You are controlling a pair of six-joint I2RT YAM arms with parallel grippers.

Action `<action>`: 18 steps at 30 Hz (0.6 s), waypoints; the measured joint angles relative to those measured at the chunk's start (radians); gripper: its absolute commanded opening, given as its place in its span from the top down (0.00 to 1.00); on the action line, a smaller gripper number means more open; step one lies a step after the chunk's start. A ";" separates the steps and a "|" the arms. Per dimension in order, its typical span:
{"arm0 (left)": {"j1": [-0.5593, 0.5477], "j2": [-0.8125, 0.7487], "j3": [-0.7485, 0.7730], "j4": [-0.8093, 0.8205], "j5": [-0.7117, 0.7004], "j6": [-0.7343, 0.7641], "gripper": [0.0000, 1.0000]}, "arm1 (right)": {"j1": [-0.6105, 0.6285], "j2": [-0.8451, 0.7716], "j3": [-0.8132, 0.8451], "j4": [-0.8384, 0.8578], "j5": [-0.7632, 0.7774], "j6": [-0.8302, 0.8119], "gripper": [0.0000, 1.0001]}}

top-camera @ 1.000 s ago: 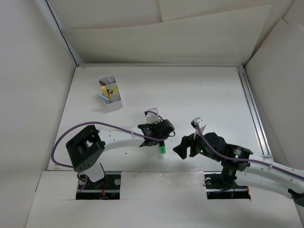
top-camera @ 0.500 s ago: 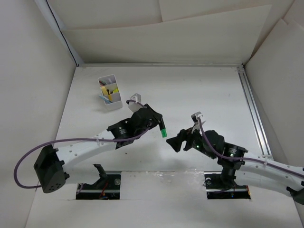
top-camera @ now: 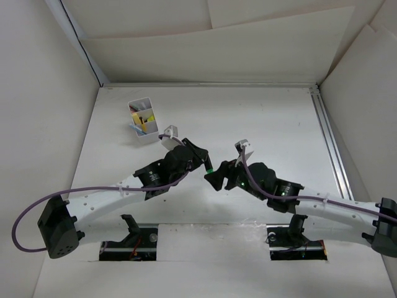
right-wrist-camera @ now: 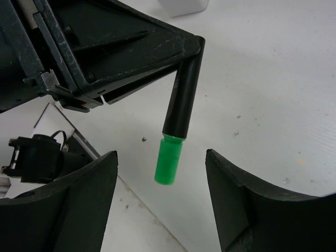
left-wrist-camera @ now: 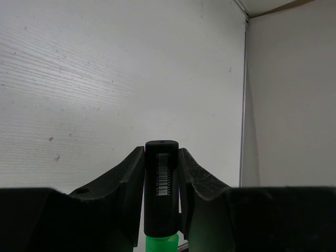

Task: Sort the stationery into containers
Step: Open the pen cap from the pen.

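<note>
Top: white three-compartment plastic box (top-camera: 149,137) on white table (top-camera: 267,118) holds some coloured pens (top-camera: 142,119). Left wrist: left end effector (left-wrist-camera: 161,153) clamps black highlighter with green tip (left-wrist-camera: 161,189). Right wrist: right end effector (right-wrist-camera: 160,156) gapes wide around the green end, not touching. Highlighter not yet boxed.

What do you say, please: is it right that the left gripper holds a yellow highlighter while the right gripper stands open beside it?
Not quite: the highlighter is green with a black barrel, not yellow, as the right wrist view shows. The left gripper holds it; the right gripper stands open beside it.
</note>
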 measured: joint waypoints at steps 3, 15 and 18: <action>0.000 0.000 0.000 0.003 0.000 0.000 1.00 | 0.000 0.023 0.003 0.024 -0.023 0.004 0.32; 0.000 -0.005 0.000 0.009 0.000 0.000 1.00 | 0.000 0.009 0.003 0.045 -0.053 0.031 0.46; 0.000 -0.006 0.000 0.009 -0.005 0.000 1.00 | 0.000 0.011 0.003 0.046 -0.055 0.032 0.46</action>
